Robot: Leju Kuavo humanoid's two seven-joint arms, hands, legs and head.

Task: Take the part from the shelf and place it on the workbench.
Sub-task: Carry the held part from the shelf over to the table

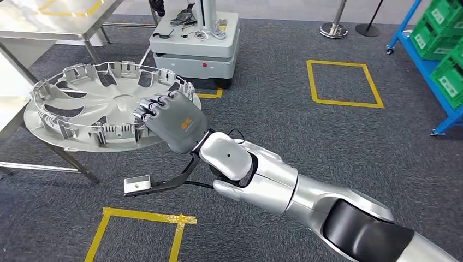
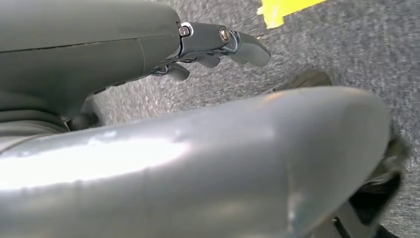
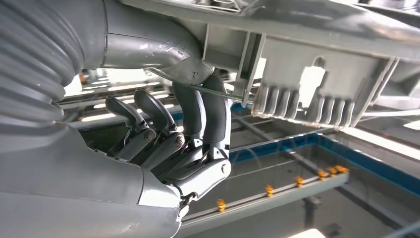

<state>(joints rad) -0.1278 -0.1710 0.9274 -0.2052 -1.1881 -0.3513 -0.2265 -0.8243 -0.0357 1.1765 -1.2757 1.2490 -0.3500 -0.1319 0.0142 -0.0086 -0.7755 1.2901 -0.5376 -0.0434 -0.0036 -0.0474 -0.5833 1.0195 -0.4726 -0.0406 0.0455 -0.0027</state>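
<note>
A: Where do we stand with the part [image 1: 104, 106]?

B: We have it off the shelf already, by the look of things. Our right hand [image 1: 173, 121] holds it by the rim, fingers [image 3: 210, 116] clamped on the edge, thumb on one face and the darker fingers on the other, as the right wrist view shows.

A: And is it down yet?

B: Not yet. From the head view the part is short of the tabletop [image 1: 13, 117], held in the air over the grey floor [image 1: 306, 136].

A: So what is left?

B: We judge the carrying still under way. We would need to bring the part over the tabletop, set it flat, and let go. Released where it is now, it would drop to the floor.

A: And our left hand [image 2: 218, 47]?

B: It hangs low over the floor, holding nothing, near a strip of yellow tape [image 2: 285, 9]. The fingers look loosely curled, but we cannot tell whether they are together or apart.
</note>
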